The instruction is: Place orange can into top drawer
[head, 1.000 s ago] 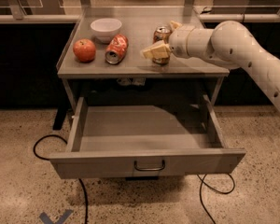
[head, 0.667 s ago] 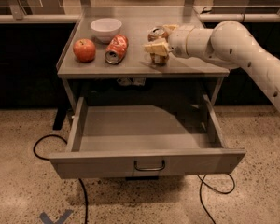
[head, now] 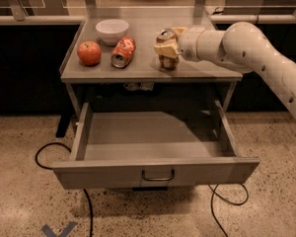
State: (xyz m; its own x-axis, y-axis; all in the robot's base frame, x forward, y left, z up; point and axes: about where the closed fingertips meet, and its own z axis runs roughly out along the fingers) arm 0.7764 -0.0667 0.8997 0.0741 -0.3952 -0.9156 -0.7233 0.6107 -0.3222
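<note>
The orange can (head: 166, 61) stands on the grey table top (head: 148, 70), right of centre, with its silver rim tilted a little toward the left. My gripper (head: 165, 49) reaches in from the right at the end of the white arm and is shut on the can's middle; one cream finger crosses the front of the can and hides most of its body. The top drawer (head: 155, 171) is pulled fully open below the table, and nothing lies inside. Its small dark loop handle (head: 158, 176) is at the centre of the front panel.
On the table's left part are a red apple (head: 89, 53), a white bowl (head: 112, 31) and a red-orange can (head: 123, 52) lying on its side. Black cables (head: 44, 152) run over the speckled floor on both sides of the drawer. Dark counters stand behind.
My gripper has hardly moved along the can and now sits around its middle. The can's top leans more to the left. The drawer has not moved.
</note>
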